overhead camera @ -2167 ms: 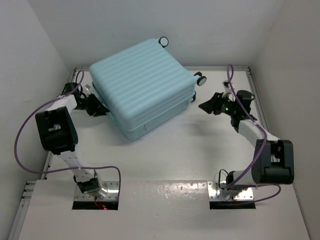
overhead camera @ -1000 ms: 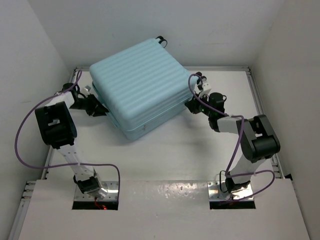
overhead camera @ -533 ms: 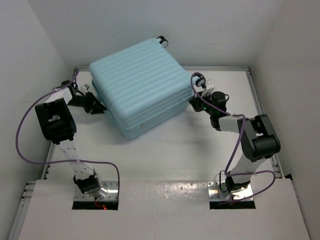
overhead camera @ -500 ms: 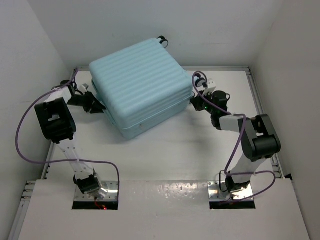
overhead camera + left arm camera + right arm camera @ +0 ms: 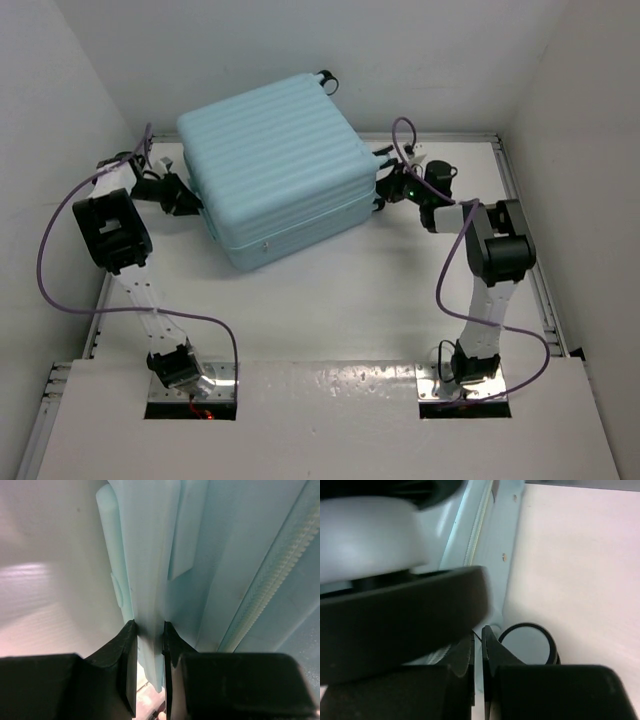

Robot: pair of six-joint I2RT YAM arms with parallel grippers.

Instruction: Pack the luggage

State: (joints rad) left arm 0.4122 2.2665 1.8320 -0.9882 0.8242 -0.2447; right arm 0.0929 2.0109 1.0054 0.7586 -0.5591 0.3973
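The pale blue suitcase (image 5: 280, 165) lies closed on the white table (image 5: 350, 300), between the two grippers, with plain white walls (image 5: 430, 60) on three sides. The left gripper (image 5: 149, 627) is pinched narrowly on a raised ridge of the case's side. The right gripper (image 5: 477, 635) is closed on nothing, with a dark wheel (image 5: 527, 640) just beside its tips and tabletop beyond.
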